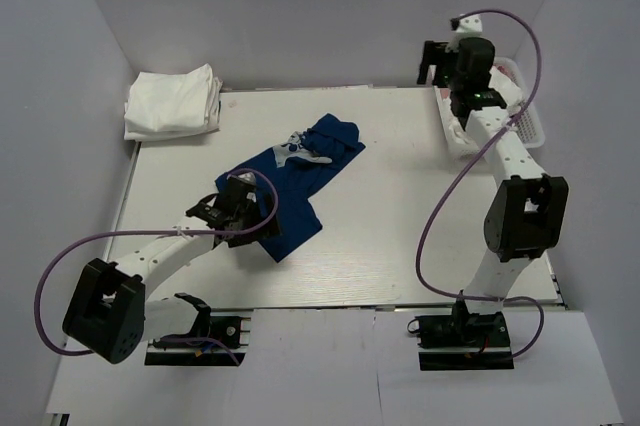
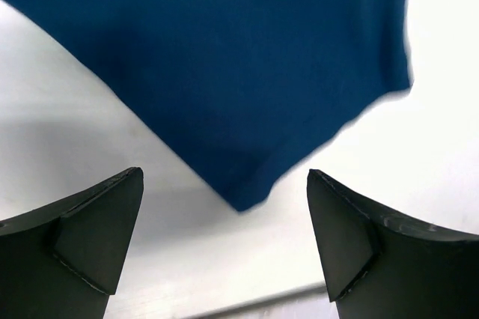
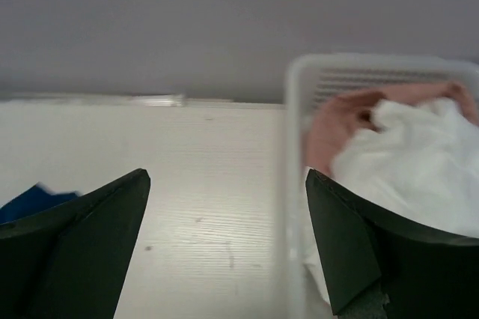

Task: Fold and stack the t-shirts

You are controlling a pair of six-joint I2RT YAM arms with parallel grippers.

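Note:
A navy blue t-shirt lies crumpled in the middle of the table, a white print showing near its far end. My left gripper is open and empty over its near left part; in the left wrist view a corner of the navy cloth lies just ahead of the open fingers. A folded stack of white t-shirts sits at the far left corner. My right gripper is open and empty, raised beside the basket. A pink t-shirt and a white t-shirt lie in the basket.
The white plastic lattice basket stands at the far right edge of the table, its rim also in the right wrist view. Grey walls enclose the table on three sides. Bare tabletop lies between the navy shirt and the right arm.

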